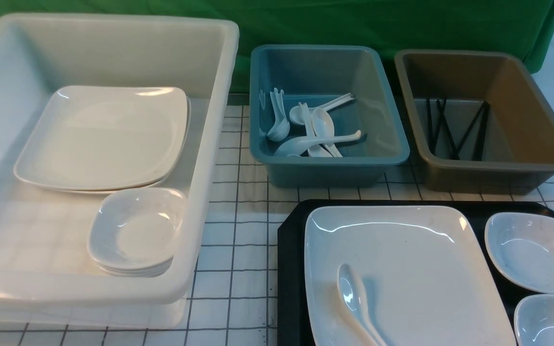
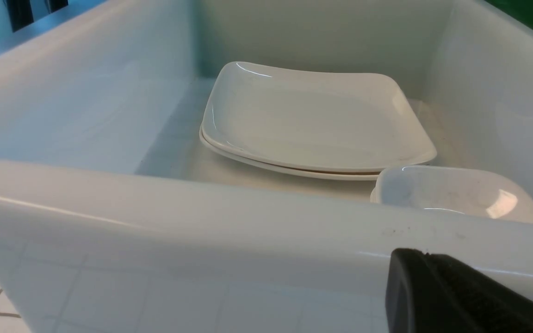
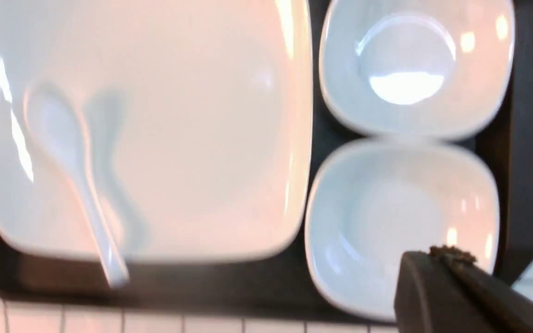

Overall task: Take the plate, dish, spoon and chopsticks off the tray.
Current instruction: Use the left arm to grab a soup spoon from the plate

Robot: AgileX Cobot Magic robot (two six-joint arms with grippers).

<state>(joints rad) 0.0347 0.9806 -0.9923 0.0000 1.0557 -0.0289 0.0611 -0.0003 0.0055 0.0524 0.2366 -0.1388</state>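
**Plate, spoon and two dishes on the tray; both jaws closed and empty**

The black tray [image 1: 290, 269] sits on the gridded white counter [image 1: 238, 230], on the robot's right. The large white plate [image 1: 416, 259] lies flat on the tray and fills most of it. The white soup spoon [image 1: 356, 300] rests on the plate, its bowl pointing away from the robot and its handle reaching past the plate's near rim. Two small white dishes lie on the tray to the right of the plate, a far dish [image 1: 534, 252] and a near dish [image 1: 551, 319], just beside each other.

Black chopsticks [image 1: 455, 127] lie in the brown bin [image 1: 527, 96], beyond the tray. The blue bin [image 1: 383, 110] next to it holds several white spoons [image 1: 315, 129]. The white tub [image 1: 209, 144] on the left holds stacked plates [image 1: 104, 137] and stacked small dishes [image 1: 135, 230].

The left jaws are closed with nothing in them, just outside the tub's near wall. The right jaws are closed and empty too, above the near dish; that view is blurred.
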